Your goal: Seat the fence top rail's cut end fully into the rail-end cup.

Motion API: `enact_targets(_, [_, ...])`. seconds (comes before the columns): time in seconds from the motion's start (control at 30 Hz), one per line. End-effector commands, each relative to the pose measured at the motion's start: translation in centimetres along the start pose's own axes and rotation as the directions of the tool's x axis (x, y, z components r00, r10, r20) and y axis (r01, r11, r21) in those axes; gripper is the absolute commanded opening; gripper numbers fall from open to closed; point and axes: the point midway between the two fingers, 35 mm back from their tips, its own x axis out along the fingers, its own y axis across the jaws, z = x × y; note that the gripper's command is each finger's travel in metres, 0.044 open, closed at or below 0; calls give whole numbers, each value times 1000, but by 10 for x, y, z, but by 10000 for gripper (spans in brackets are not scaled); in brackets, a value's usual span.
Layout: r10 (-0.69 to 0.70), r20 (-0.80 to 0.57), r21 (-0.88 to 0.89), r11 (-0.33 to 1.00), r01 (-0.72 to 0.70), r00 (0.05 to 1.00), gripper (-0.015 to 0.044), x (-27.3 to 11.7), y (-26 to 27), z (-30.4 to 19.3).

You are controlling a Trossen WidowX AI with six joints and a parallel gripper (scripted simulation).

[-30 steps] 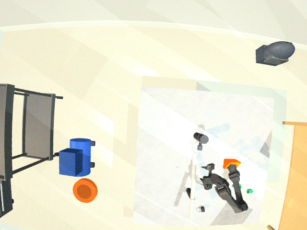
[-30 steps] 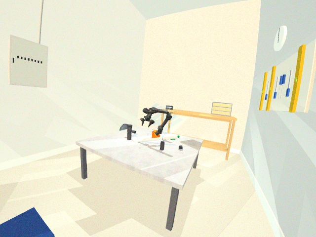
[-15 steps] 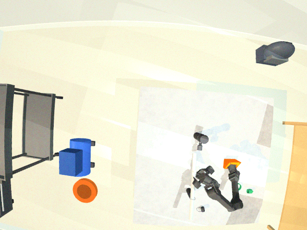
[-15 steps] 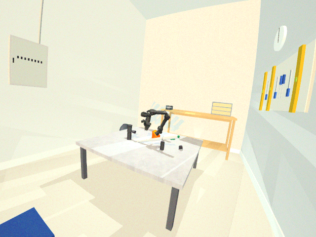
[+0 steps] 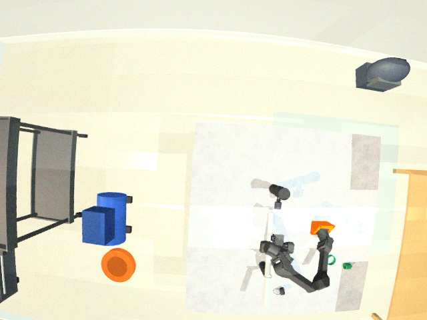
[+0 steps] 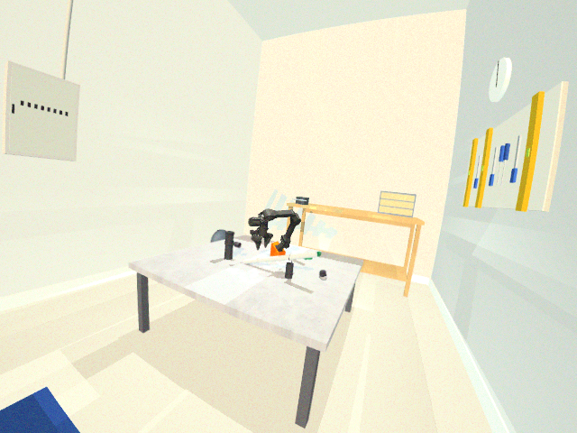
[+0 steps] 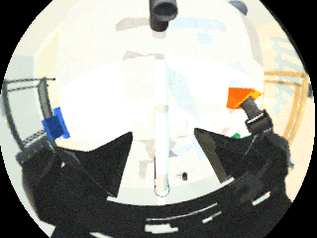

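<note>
The big dark post (image 5: pixel 283 193) (image 6: pixel 228 245) (image 7: pixel 164 11) stands upright. The dark rail-end cup (image 5: pixel 277 205) (image 6: pixel 237 244) sticks out from its band, high on the post. The long white rail (image 5: pixel 265 293) (image 6: pixel 270 258) (image 7: pixel 161 124) passes through the loop cap (image 5: pixel 263 274) at the short post (image 6: pixel 288 271). Its end near the big post is outside the cup, seemingly lower and short of it. My gripper (image 5: pixel 276 247) (image 6: pixel 262 246) (image 7: pixel 164 133) is open and empty above the rail, fingers pointing down either side of its line. Exact height above it is unclear.
The orange arm base (image 5: pixel 319 227) (image 6: pixel 277 250) (image 7: pixel 240 97) stands right of the rail. A small dark fitting (image 5: pixel 279 291) (image 6: pixel 323 273) lies beyond the short post. A green ring (image 5: pixel 333 260) and green piece (image 5: pixel 347 265) lie near the arm. All are on the grey table (image 5: pixel 224 155).
</note>
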Motion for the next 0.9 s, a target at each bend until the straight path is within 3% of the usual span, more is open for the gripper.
enact_targets(0.0, [-6, 7, 25, 1000, 5, 1000, 440, -1, 0, 1])
enact_targets(0.23, [-5, 6, 25, 1000, 5, 1000, 440, 32, 0, 1])
enact_targets(0.87, [-5, 5, 24, 1000, 4, 1000, 440, 61, 0, 1])
